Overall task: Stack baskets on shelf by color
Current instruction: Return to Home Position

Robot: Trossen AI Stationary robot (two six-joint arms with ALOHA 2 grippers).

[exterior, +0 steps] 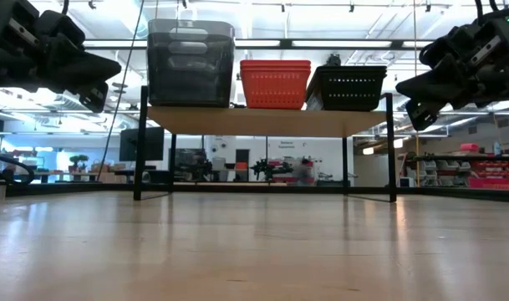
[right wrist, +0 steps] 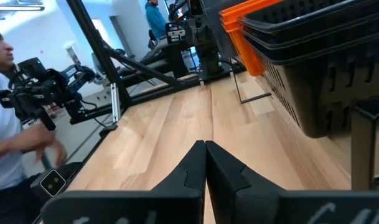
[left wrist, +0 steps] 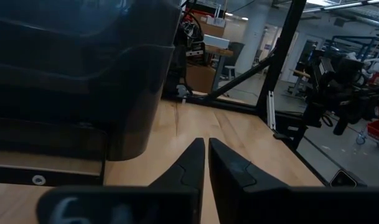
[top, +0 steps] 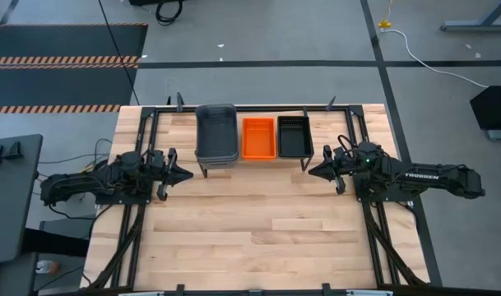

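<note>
On the shelf (exterior: 267, 122) at the table's far side stand three stacks of baskets: smoky grey (top: 216, 134) on the left, orange (top: 259, 138) in the middle, black mesh (top: 294, 136) on the right. Each stack rests by its bottom on the pale board. My left gripper (top: 188, 173) is shut, level, left of the shelf and pointing toward it; its wrist view shows the grey stack (left wrist: 77, 68) close by. My right gripper (top: 312, 172) is shut, level, right of the shelf; its wrist view shows the black stack (right wrist: 313, 62) and the orange one (right wrist: 245, 37) behind it.
The pale wooden table (top: 258, 238) lies bare in front of the shelf. Black frame rails (top: 135, 222) run along both sides under the arms. A person (right wrist: 9, 124) shows beyond the table in the right wrist view.
</note>
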